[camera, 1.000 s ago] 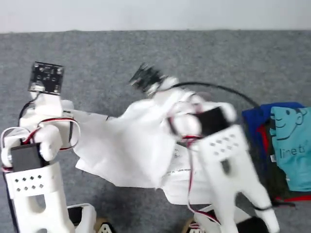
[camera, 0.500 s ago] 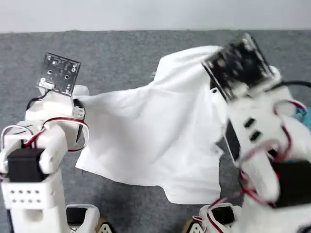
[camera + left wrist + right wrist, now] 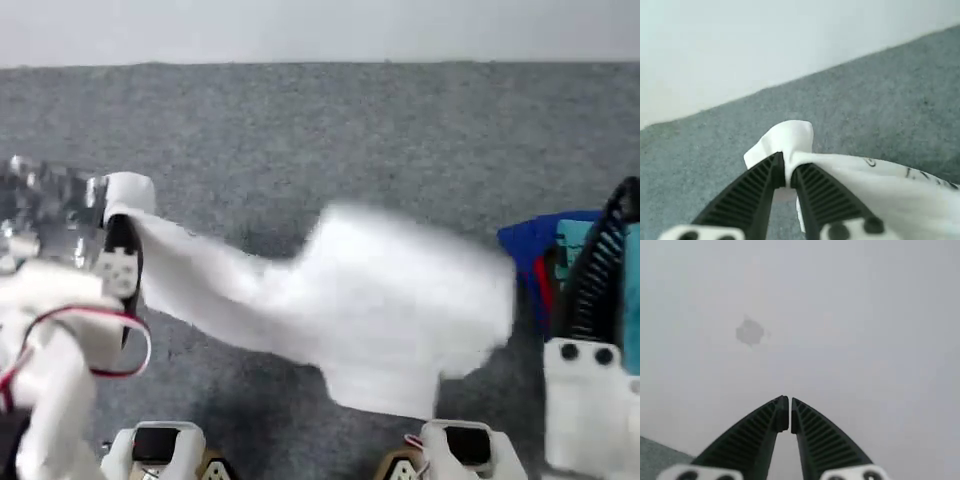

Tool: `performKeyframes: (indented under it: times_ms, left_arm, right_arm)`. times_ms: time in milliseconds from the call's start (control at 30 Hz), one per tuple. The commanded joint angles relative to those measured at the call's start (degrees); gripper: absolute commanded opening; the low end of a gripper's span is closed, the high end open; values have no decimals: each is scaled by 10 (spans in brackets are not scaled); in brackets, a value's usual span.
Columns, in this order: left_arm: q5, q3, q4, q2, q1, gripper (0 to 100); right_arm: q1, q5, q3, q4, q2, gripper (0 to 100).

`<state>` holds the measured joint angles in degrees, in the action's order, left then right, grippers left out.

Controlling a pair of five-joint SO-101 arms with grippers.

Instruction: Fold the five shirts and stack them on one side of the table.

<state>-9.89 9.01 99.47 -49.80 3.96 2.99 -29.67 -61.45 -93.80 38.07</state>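
White shirt (image 3: 400, 300) stretches across the middle of the grey table (image 3: 350, 120). Its left corner is pinched in the closed left gripper (image 3: 787, 175) near the left edge, and its right side is just beside the folded coloured shirts (image 3: 535, 255) at the right edge. The right gripper (image 3: 789, 415) is closed on nothing above that pile, and grey surface runs from the shirt to the far edge.

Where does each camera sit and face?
High view: fixed overhead, looking down at table, white shirt, left arm, right arm.
Left wrist view: on that arm, facing left gripper shut on the shirt.
Right wrist view: on that arm, facing a pale surface past the shut right gripper.
Shared: high and left wrist show the shirt.
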Motion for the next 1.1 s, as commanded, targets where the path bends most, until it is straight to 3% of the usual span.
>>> performKeyframes:
  times_ms: [0,233,333,500,600,733,933,1067]
  left_arm:
    - [1,17,11,-23,2,14]
    - [-1,-38,9,-32,-3,14]
    - [-3,-61,9,-32,-3,14]
    - [-4,-101,-11,-33,-3,14]
    - [-4,-124,-25,-32,-2,14]
    - [-4,-145,-38,-32,-2,14]
    - [-4,-181,-75,-32,1,14]
    - [-4,-212,-110,-32,1,14]
  right_arm:
    - [15,8,-9,-14,-8,10]
    - [-23,9,47,-51,-28,10]
    - [-102,9,141,-88,-46,14]
    - [-288,6,440,-87,-69,26]
    - [-390,7,615,-53,-91,101]
    - [-464,8,762,37,-107,180]
    - [-553,9,881,174,-136,185]
    - [-565,9,935,244,-187,185]
